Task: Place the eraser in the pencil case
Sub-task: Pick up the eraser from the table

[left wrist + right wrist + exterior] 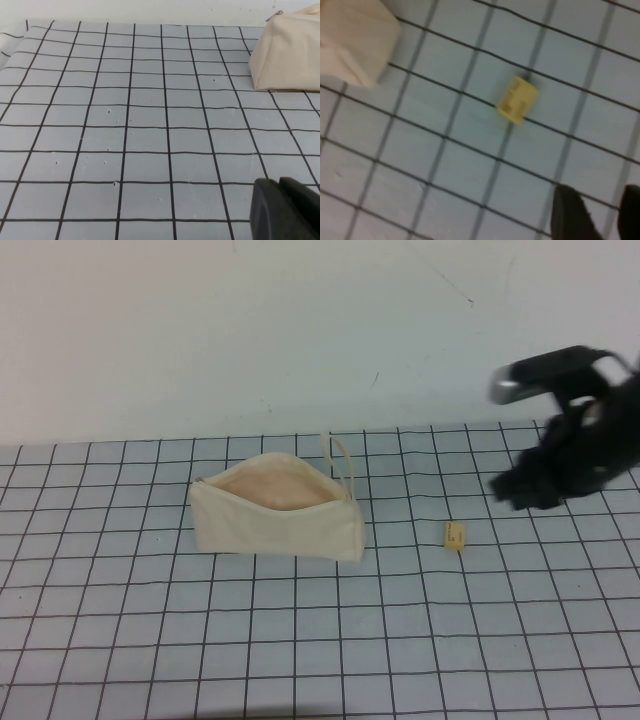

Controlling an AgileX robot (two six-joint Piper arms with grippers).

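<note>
The pencil case lies on the checked mat left of centre, its zip open and the pinkish lining facing up, the loop strap at its far right end. The eraser lies on the mat to the right of the case, apart from it. My right gripper hovers above the mat, right of and behind the eraser, open and empty. In the right wrist view the eraser lies ahead of the spread fingertips, with a corner of the case beyond. My left gripper is shut and empty, low over the mat, with the case's end far ahead.
The grey checked mat covers the table up to a plain white wall at the back. Nothing else lies on the mat.
</note>
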